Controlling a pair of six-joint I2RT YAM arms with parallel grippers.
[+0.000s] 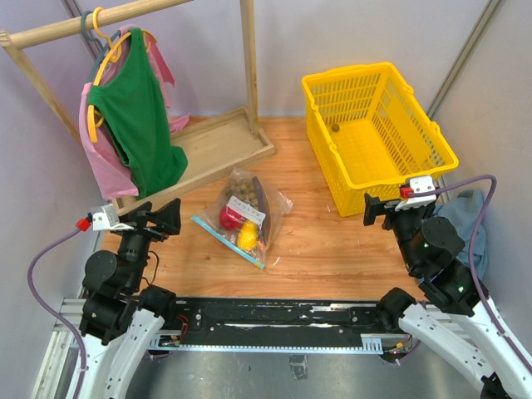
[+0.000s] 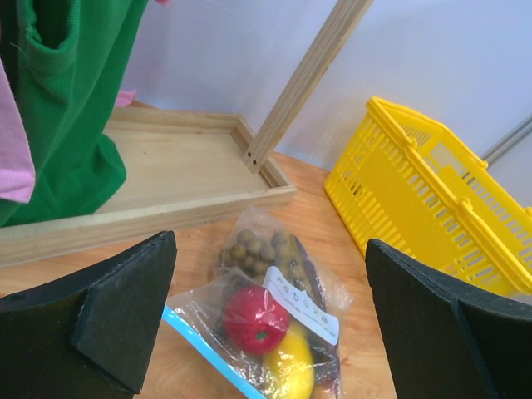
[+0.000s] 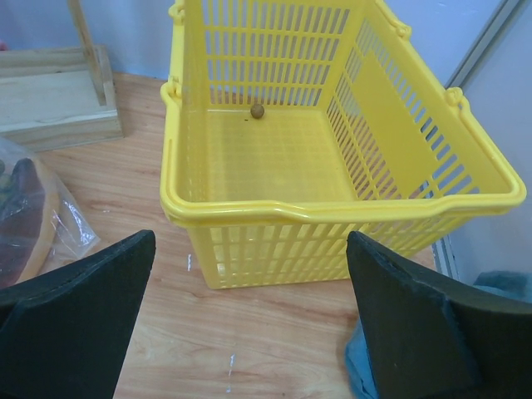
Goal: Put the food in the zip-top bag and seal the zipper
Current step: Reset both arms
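Observation:
The clear zip-top bag [image 1: 247, 218] lies flat on the wooden table between the arms. It also shows in the left wrist view [image 2: 309, 309], and its edge shows in the right wrist view [image 3: 37, 218]. Inside it are tan-brown round fruits [image 2: 262, 249], a red fruit [image 2: 256, 320], a yellow fruit [image 2: 289, 370] and a dark piece [image 1: 263, 199]. The blue-teal zipper [image 1: 227, 242] runs along the bag's near-left edge. One small tan fruit [image 3: 258, 110] sits in the yellow basket. My left gripper [image 1: 158, 218] is open and empty, left of the bag. My right gripper [image 1: 384, 209] is open and empty, by the basket's near corner.
The yellow basket [image 1: 420, 129] stands at the back right. A wooden clothes rack with a tray base [image 1: 212, 154] holds a green garment [image 1: 137, 125] and a pink garment at the back left. A blue cloth [image 1: 475, 208] lies at the right edge.

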